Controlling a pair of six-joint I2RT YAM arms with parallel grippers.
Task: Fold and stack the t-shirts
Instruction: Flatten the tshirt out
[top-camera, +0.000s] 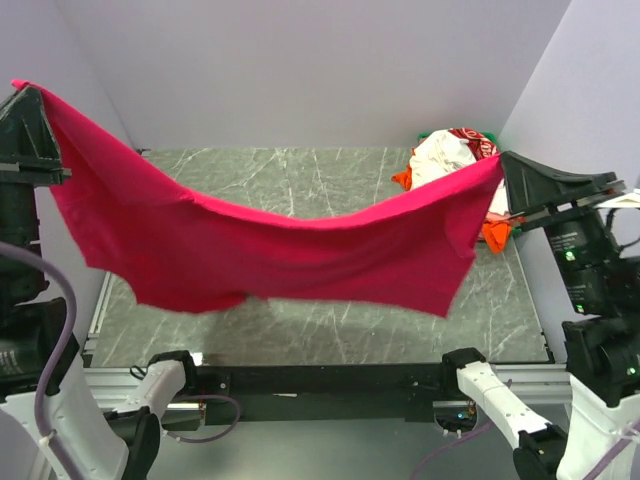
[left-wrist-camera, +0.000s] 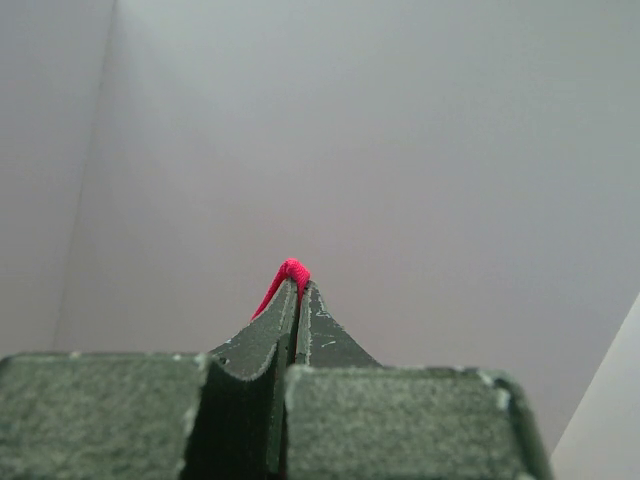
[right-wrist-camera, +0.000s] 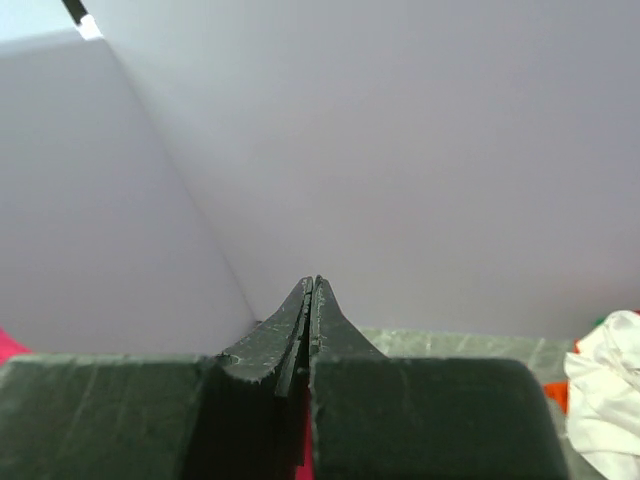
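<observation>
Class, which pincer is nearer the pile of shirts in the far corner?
Right. The right pincer is beside the pile, gripping the red shirt; the left pincer holds its other end across the table.

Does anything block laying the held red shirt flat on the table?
Nothing visible does. The shirt pile sits in the table's far right corner, beside the right gripper, off the middle. The part that the hanging red shirt hides cannot be judged.

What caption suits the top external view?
A crimson t-shirt stretched midair between the left hand and the right hand over the marble-patterned table, other shirts piled at its far right.
</observation>
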